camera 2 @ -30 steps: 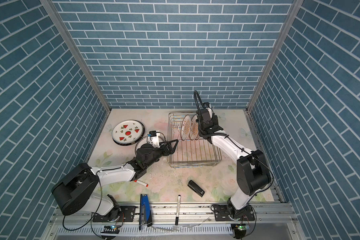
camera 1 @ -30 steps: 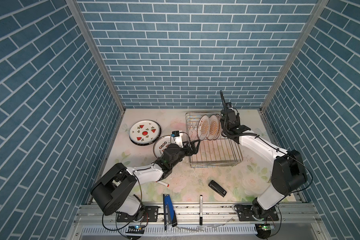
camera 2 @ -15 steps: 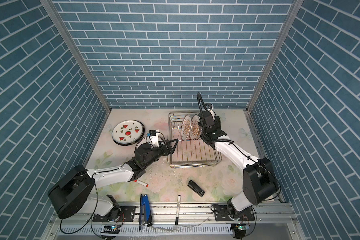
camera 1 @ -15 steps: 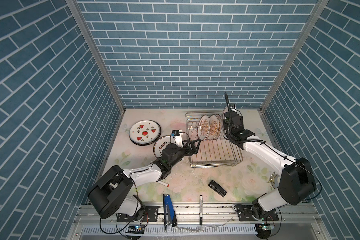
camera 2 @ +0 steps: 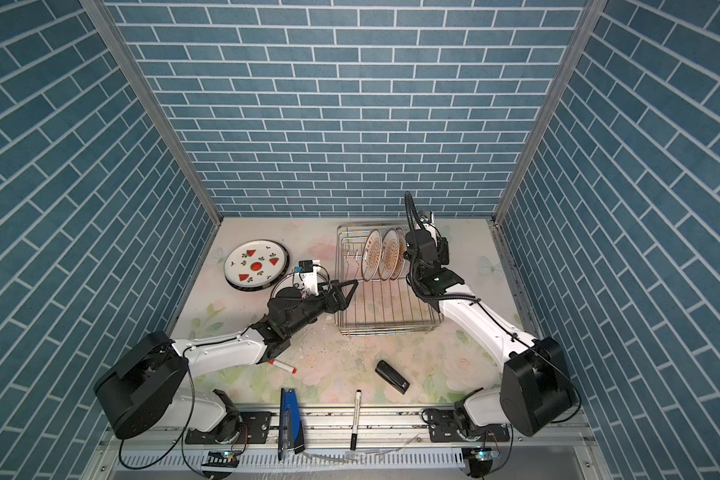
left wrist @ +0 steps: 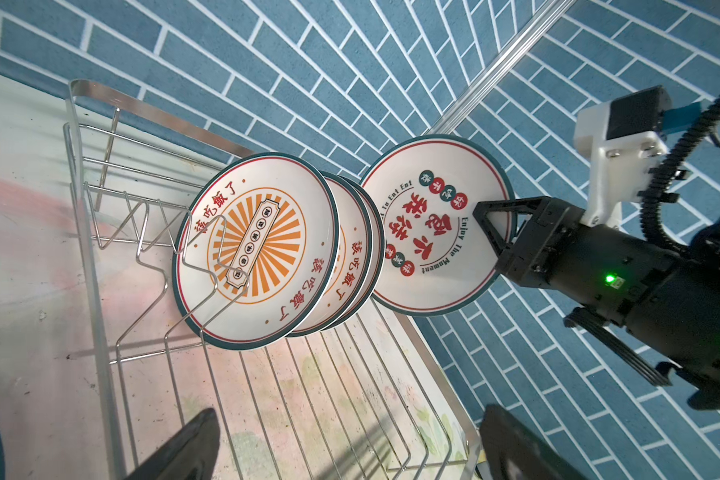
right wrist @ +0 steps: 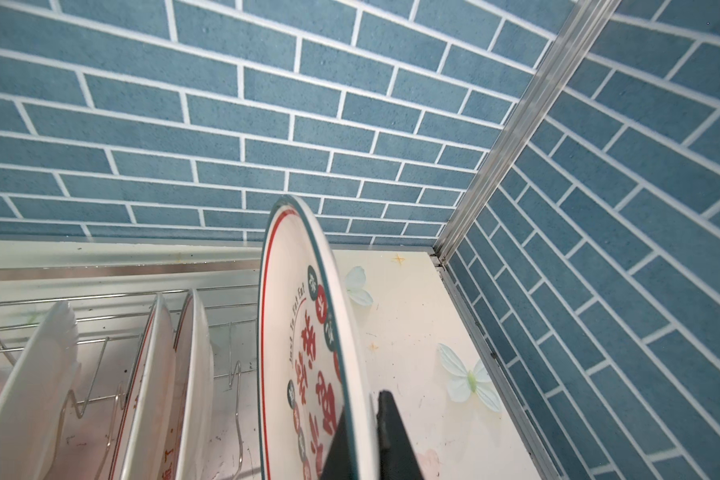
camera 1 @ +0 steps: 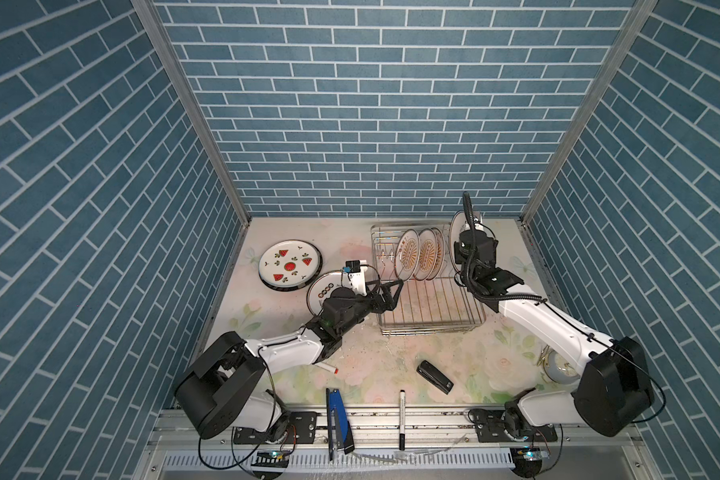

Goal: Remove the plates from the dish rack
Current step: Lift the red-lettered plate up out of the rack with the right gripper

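Note:
My right gripper point(right wrist: 362, 419) is shut on the rim of an upright plate point(right wrist: 304, 332) printed with red characters. It holds this plate point(camera 1: 456, 235) at the right end of the dish rack point(camera 1: 433, 328), apart from the racked ones. Three sunburst plates point(left wrist: 258, 249) stand between the prongs at the rack's far side. A watermelon plate point(camera 1: 289, 268) lies flat on the table to the left, and another plate point(camera 1: 319, 291) lies partly under my left arm. My left gripper point(camera 1: 393, 293) is open and empty at the rack's left edge, pointing into the rack.
A black stapler point(camera 1: 434, 376), a black marker point(camera 1: 401, 415), a red-capped pen point(camera 1: 327, 368) and a blue tool point(camera 1: 335, 419) lie near the front edge. A small round dish point(camera 1: 558, 365) sits by my right arm. The side wall stands close to the right of the rack.
My right gripper has carried the held plate a little to the right, away from the racked plates. My left arm has barely moved and has stayed open.

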`<state>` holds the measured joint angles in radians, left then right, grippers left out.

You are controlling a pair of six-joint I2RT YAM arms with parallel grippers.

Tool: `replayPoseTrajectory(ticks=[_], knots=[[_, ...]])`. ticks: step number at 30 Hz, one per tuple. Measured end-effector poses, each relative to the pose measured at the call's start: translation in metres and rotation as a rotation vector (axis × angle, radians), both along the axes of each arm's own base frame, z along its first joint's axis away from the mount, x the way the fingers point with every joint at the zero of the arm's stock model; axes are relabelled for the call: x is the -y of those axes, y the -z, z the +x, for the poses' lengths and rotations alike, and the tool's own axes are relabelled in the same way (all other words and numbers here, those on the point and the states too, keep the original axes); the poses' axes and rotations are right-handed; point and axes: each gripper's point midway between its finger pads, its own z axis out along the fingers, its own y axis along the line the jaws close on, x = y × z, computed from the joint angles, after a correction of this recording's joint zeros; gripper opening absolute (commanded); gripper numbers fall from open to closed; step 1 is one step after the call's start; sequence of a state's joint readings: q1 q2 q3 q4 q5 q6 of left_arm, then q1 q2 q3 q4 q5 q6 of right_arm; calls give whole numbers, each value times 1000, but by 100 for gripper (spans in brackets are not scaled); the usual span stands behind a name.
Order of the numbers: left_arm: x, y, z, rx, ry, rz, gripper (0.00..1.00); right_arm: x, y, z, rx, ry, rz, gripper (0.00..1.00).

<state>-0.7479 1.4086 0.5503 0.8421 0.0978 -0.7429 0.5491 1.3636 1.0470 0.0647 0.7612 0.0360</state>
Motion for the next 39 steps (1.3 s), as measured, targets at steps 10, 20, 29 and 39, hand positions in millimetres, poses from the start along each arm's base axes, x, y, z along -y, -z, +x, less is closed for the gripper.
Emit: replayPoseTrajectory(ticks=[10,20,29,39], knots=[[-6,-19,-12,63,24,-13,100,6,-36,-33,105,-23,56,0],[-11,-20,-34,125,85,-36,100,7,-66,-77,206,-177,254,0],[-16,-27,-46,172,110,-65,100,-38,-56,-106,136,-497,433,0],[-31,-41,-63,230,112,-105,98,-73,-33,-131,11,-788,695,0]])
